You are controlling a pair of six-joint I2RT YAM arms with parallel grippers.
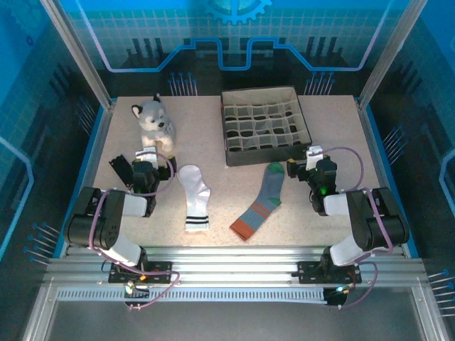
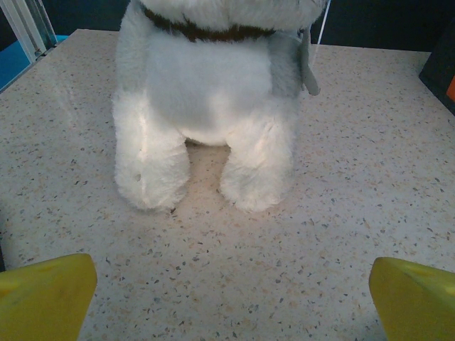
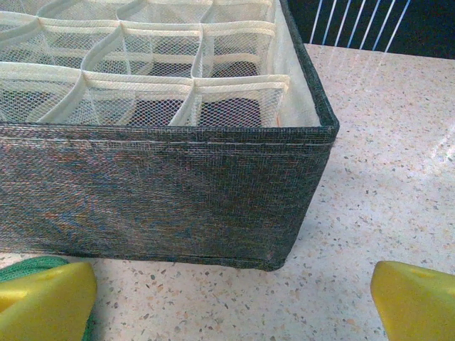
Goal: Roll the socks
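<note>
Between your left end effector (image 1: 146,160) and right end effector (image 1: 311,162), both spread wide and empty, the white sock (image 1: 194,199) and grey-blue sock (image 1: 263,202) lie on the table (image 1: 320,213).

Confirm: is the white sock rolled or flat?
Flat. The white sock lies spread full length on the table, striped cuff at the near end, no roll started.

we see a left sock (image 1: 193,197) and right sock (image 1: 261,201) apart on the table (image 1: 334,135), the husky (image 1: 155,124) behind the left, the box (image 1: 266,155) behind the right.
</note>
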